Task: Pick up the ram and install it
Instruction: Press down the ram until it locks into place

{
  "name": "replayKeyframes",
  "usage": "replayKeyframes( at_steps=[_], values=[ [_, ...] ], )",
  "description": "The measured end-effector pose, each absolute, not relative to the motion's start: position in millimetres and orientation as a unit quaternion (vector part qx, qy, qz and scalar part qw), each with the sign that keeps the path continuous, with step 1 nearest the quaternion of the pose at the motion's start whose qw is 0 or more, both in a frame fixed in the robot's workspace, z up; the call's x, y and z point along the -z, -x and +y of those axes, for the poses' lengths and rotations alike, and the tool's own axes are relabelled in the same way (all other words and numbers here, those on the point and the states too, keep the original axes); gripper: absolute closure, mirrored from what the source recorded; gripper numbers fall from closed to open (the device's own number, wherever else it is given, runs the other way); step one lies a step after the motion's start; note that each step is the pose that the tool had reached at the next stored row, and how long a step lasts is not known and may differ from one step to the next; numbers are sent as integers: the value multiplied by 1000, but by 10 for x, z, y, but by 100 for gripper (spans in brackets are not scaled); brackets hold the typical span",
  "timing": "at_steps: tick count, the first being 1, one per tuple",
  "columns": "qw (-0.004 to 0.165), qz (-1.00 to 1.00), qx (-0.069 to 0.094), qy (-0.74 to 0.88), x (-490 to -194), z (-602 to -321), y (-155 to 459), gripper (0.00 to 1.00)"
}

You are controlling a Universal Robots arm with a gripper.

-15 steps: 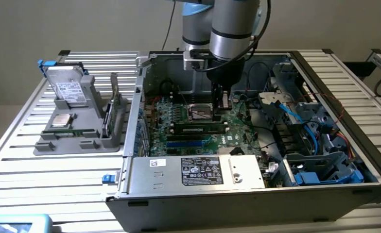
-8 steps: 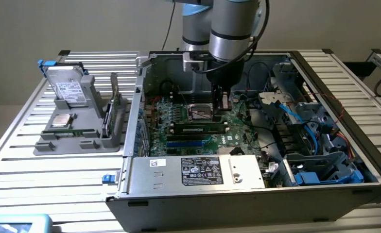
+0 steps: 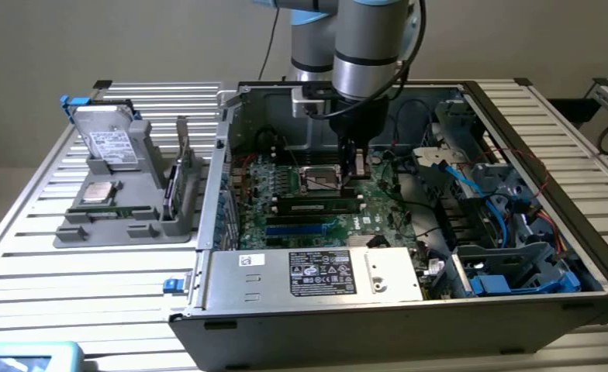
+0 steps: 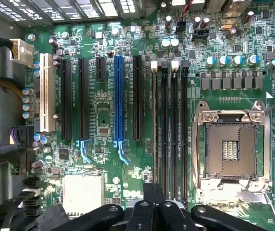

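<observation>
- Nearest the exterior camera, inside the open case [image 3: 387,333], the ram [image 3: 319,206] stands on edge, seated in the motherboard [image 3: 283,182] beside the empty CPU socket [image 3: 319,180].
- Over one end of it, the claw [image 3: 356,178] hangs with fingers pressed together, pinching nothing. I cannot tell whether it touches the stick.
- The stick looks light, stiff, thin and fragile. It is likely best gripped along its bare long edges, clear of chips and contacts.

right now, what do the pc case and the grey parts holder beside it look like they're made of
pc case: probably sheet metal, dull grey, judging by thin folded edges and punched slots. grey parts holder: likely plastic, matte, with thick moulded-looking walls and no glint.
</observation>
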State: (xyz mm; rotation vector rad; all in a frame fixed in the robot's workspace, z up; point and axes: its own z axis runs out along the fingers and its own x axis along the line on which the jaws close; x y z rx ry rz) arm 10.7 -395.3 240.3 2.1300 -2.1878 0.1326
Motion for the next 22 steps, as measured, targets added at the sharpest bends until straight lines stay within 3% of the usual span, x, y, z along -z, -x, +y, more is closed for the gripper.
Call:
replayKeyframes(
  at_steps=[22],
  values=[
    [36,-716,-52,-696,-2266,-3894,-72,89]
  ],
)
